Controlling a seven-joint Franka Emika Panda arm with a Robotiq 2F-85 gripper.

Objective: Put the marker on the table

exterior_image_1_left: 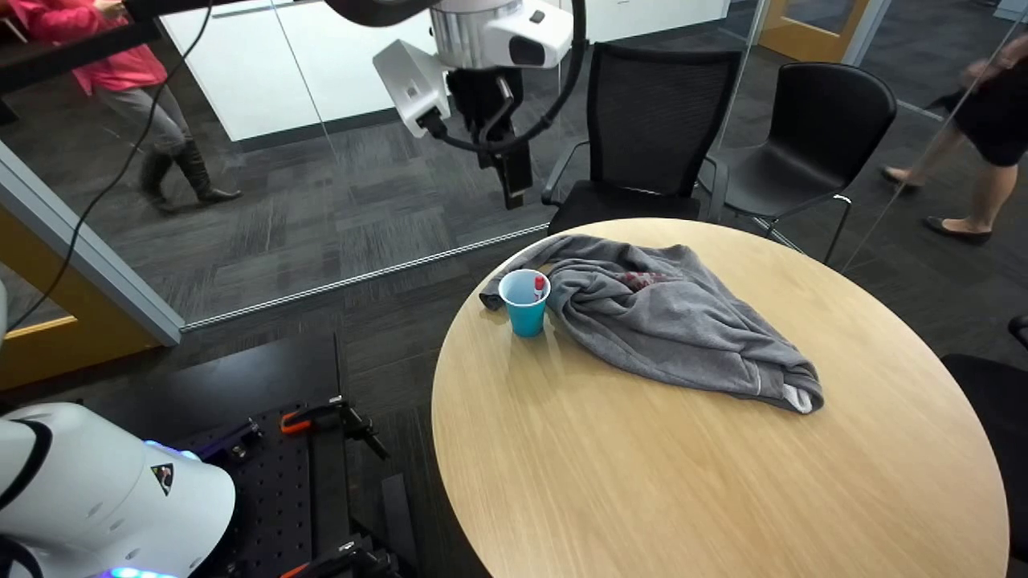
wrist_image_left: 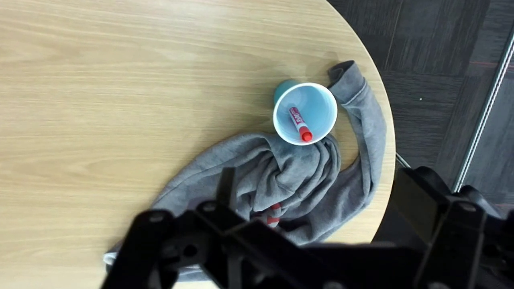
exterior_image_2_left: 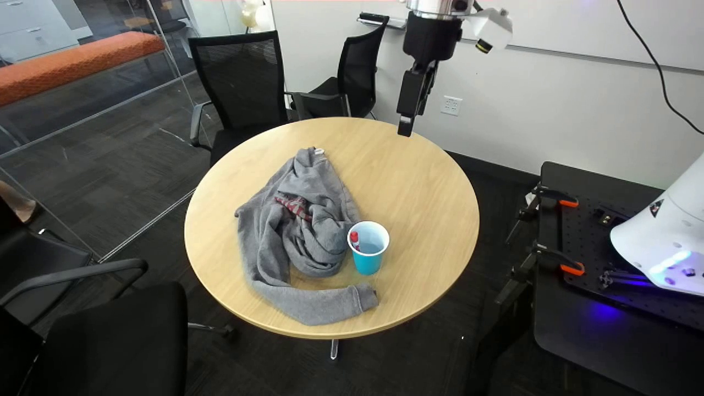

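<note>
The red marker (wrist_image_left: 300, 124) stands leaning inside the blue cup (wrist_image_left: 282, 90), its red end toward the rim. The marker's red tip also shows in both exterior views (exterior_image_1_left: 539, 284) (exterior_image_2_left: 355, 237). The cup stands upright on the round light-wood table (exterior_image_1_left: 642, 474), which also shows in an exterior view (exterior_image_2_left: 407, 181) and in the wrist view (wrist_image_left: 100, 100). My gripper (wrist_image_left: 321, 192) is open and empty, its two fingers wide apart in the wrist view. In the exterior views it hangs well above the table (exterior_image_1_left: 514, 193) (exterior_image_2_left: 406, 126), apart from the cup and marker.
A crumpled grey cloth (exterior_image_1_left: 675, 321) with a red patch lies beside the cup, one sleeve curling round it near the table's edge. Black chairs (exterior_image_1_left: 650, 128) (exterior_image_2_left: 242, 82) stand round the table. The robot's base stands on a black stand (exterior_image_2_left: 561, 319) with clamps.
</note>
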